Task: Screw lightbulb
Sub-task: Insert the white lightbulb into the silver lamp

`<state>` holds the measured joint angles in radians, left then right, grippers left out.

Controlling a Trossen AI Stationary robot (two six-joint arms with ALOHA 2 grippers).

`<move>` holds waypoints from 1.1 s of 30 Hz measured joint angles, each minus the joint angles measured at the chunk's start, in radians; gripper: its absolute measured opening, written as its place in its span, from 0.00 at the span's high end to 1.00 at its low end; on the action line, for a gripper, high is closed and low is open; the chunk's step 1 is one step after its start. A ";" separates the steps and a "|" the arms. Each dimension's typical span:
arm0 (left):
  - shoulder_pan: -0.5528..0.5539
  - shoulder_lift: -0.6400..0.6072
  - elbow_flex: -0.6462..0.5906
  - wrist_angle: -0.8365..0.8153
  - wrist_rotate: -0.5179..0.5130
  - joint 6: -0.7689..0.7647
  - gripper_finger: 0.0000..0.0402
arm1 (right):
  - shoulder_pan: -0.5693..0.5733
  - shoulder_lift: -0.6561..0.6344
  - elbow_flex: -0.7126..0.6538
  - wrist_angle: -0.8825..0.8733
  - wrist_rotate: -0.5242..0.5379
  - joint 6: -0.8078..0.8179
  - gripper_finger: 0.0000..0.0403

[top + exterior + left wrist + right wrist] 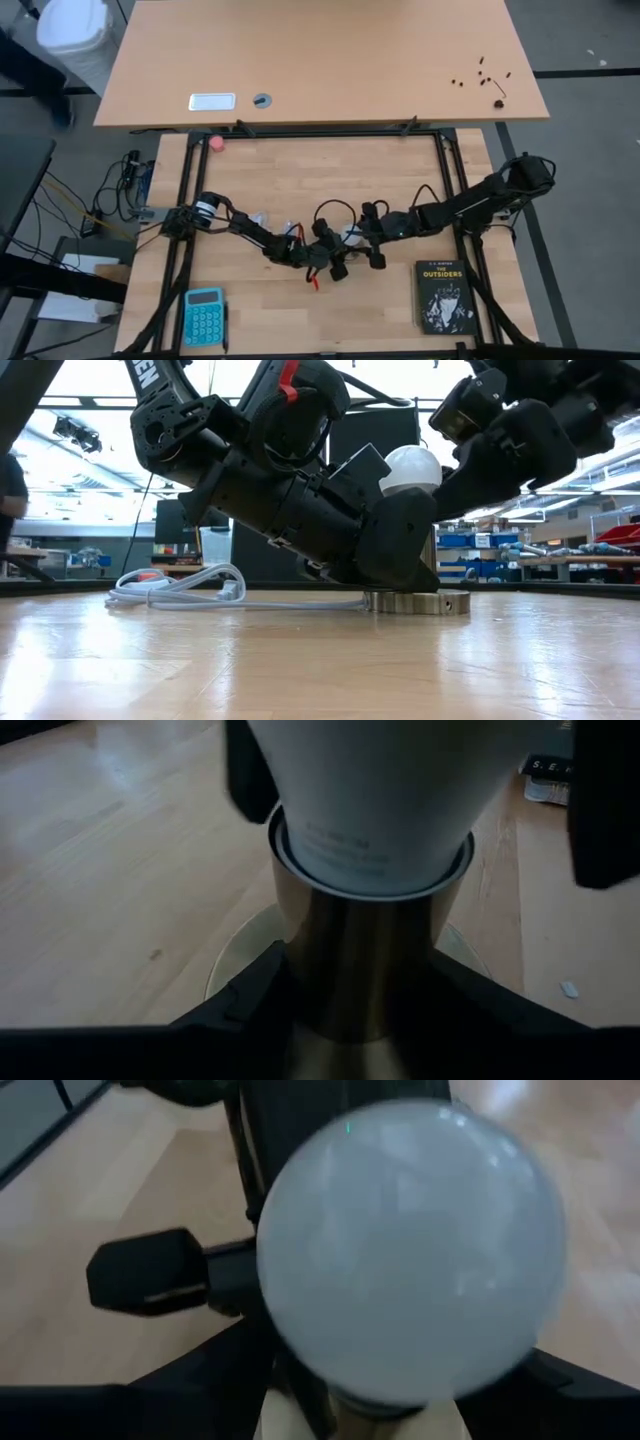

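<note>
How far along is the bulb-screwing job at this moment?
Done: the lightbulb already sits upright in the brass socket, its neck at the socket's rim. In hand: the left tool clamps the socket stem, steadying it, while the right tool sits at the globe from above; its grip is unclear. Left: whether the thread is fully seated cannot be seen, so final turns and release may remain.

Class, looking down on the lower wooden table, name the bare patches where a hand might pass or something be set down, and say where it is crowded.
Bare: the far strip right of the pink ball, and the near edge between calculator and book. Crowded: the middle, where both arms meet at the lightbulb and socket.
</note>
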<state>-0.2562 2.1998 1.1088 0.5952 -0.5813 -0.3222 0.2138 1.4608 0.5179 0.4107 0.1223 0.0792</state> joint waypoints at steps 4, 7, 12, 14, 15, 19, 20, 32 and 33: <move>0.000 0.000 0.000 0.003 0.003 0.000 0.53 | 0.001 0.015 0.000 0.039 0.015 -0.022 0.30; 0.000 0.000 0.000 0.004 0.004 0.002 0.53 | 0.000 0.032 0.000 0.084 0.023 -0.037 0.34; -0.002 0.000 -0.002 0.003 -0.001 0.002 0.53 | 0.001 0.072 -0.002 0.150 0.037 -0.049 0.47; -0.002 0.000 -0.002 0.003 -0.001 0.001 0.53 | 0.002 0.077 -0.003 0.147 0.046 -0.048 0.51; -0.002 0.000 -0.002 0.003 -0.001 0.000 0.53 | 0.002 0.077 -0.002 0.143 0.052 -0.041 0.53; -0.001 0.000 -0.002 0.004 -0.002 -0.003 0.53 | 0.004 0.077 -0.003 0.142 0.083 -0.002 0.56; -0.001 0.000 -0.002 0.004 -0.005 -0.005 0.53 | 0.004 0.078 -0.004 0.143 0.090 0.011 0.56; 0.005 0.001 0.001 0.006 -0.028 -0.034 0.53 | 0.096 0.128 0.000 0.176 0.469 0.266 0.56; 0.005 0.001 0.000 0.001 -0.032 -0.035 0.53 | 0.100 0.151 0.005 0.192 0.504 0.295 0.56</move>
<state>-0.2508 2.2009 1.1086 0.5960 -0.6129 -0.3571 0.3142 1.6115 0.5224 0.6029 0.6262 0.3739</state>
